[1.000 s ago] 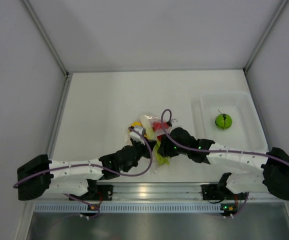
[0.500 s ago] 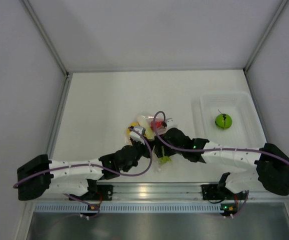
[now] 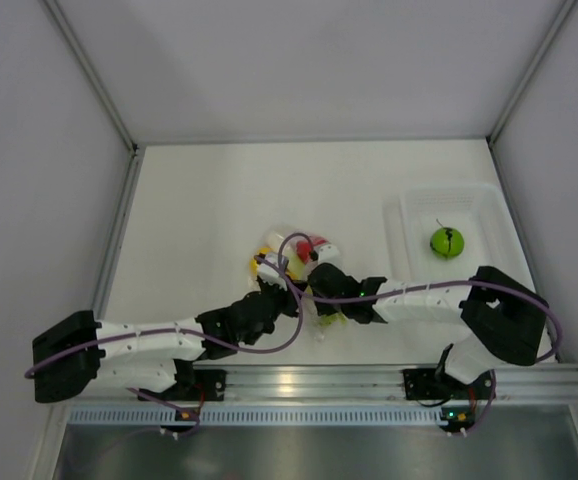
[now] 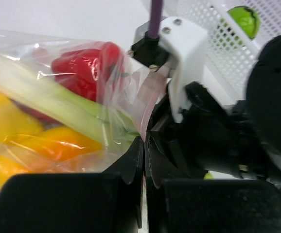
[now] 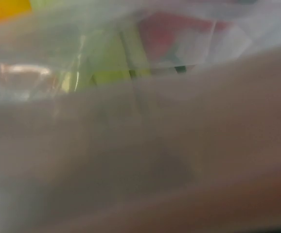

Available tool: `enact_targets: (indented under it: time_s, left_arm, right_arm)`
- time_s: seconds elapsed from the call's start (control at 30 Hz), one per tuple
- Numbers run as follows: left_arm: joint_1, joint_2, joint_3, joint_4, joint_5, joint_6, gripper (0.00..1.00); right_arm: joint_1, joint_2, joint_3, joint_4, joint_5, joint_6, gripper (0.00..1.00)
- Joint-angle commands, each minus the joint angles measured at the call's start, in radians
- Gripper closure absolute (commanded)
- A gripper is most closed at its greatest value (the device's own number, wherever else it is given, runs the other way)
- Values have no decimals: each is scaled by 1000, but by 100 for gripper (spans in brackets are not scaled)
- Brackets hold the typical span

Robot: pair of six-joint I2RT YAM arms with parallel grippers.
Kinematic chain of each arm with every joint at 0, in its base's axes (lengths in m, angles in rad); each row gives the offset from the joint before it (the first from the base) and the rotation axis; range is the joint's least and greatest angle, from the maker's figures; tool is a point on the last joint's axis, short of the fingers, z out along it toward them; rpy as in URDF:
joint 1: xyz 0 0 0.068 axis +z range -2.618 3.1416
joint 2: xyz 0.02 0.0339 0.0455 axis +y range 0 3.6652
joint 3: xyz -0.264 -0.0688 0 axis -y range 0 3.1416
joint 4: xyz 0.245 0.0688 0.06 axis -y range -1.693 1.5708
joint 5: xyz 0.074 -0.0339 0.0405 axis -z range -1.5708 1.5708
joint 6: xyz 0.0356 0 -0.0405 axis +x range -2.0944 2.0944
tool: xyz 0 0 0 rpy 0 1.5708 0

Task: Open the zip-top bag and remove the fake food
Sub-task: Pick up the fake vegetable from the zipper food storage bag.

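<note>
White table; right claw slid left against the zip-top bag

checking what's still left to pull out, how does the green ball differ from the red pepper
The green ball lies bare in the white tray, outside the zip-top bag. The red pepper is inside that bag, pressed against a pale green stalk. The green ball is round and smooth; the red pepper is lumpy and lobed. Both look like glossy plastic toy food.
</note>
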Motion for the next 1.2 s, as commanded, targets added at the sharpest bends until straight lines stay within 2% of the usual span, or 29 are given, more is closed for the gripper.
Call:
enact_targets:
  time_s: [0.0,0.03,0.13,0.4,0.63,0.77,1.17]
  left_arm:
    - [-20,-47,9,127,62,-13,100]
    - [-20,-46,8,127,60,-11,100]
    - [-20,-40,6,127,62,-8,100]
    - [-20,-4,11,150,91,-11,100]
    - [-25,5,-8,172,54,-4,100]
    - [-37,14,-8,172,-31,-7,100]
    - [-48,43,-8,169,-275,-149,100]
  right_arm:
    - [26,16,21,80,30,0,73]
    - [24,7,21,79,27,2,79]
    - [27,-36,34,40,19,8,86]
    - [27,-108,160,-133,-44,95,100]
    - [21,-164,237,-231,-101,140,100]
    - [15,-193,258,-283,-128,146,100]
    - [26,-306,146,-340,-217,143,100]
